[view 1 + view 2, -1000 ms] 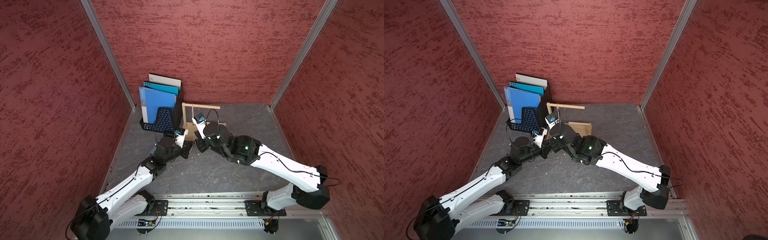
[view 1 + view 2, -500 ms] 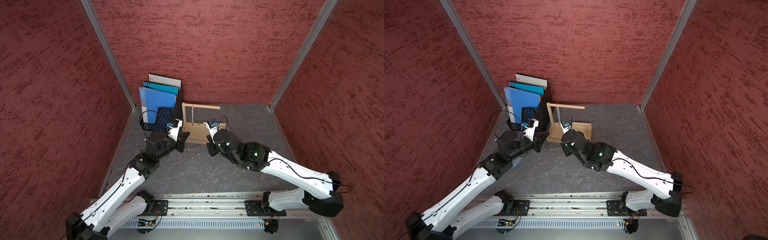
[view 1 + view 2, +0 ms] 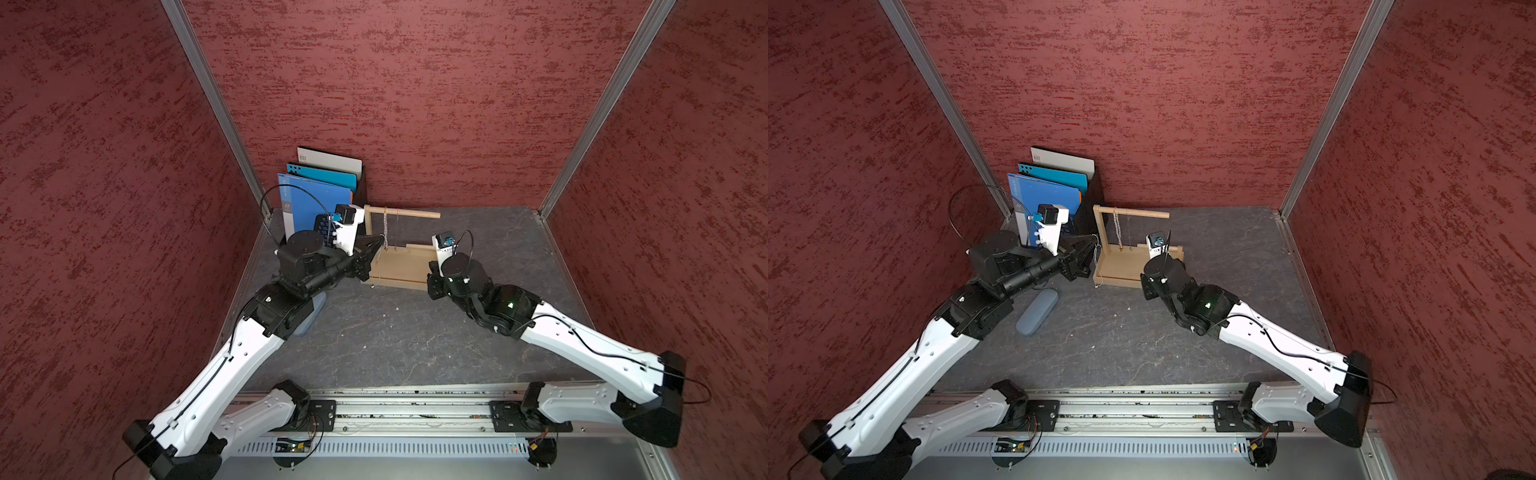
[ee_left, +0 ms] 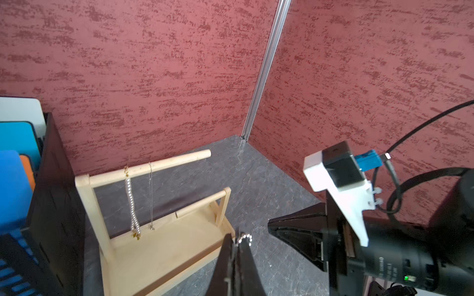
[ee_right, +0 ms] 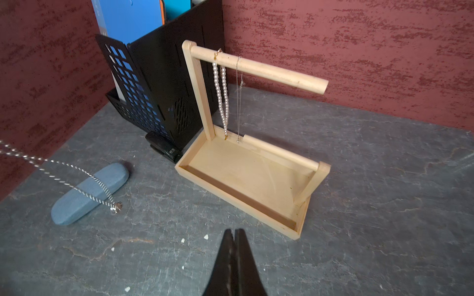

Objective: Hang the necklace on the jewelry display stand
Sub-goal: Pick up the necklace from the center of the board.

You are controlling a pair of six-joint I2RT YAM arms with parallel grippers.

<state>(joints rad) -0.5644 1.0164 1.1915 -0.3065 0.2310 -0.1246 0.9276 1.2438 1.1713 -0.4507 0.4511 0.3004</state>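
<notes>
The left gripper is clamped on the twisted silver necklace, whose free length dangles just beside the jewelry display stand, apparently staged for lifting onto the tall dowel, while the right gripper, pressed together and empty, hovers near its front rim.

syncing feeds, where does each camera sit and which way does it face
Top views: high above the front rail, looking down at the grey tabletop; left arm and right arm show.
Left wrist: behind the left gripper, shut on a twisted silver chain necklace, facing the pale wooden jewelry display stand; the right arm's wrist shows.
Right wrist: behind the shut right gripper, facing the stand and black mesh file rack.
Shared: all show the white pearl necklace on the stand.
</notes>
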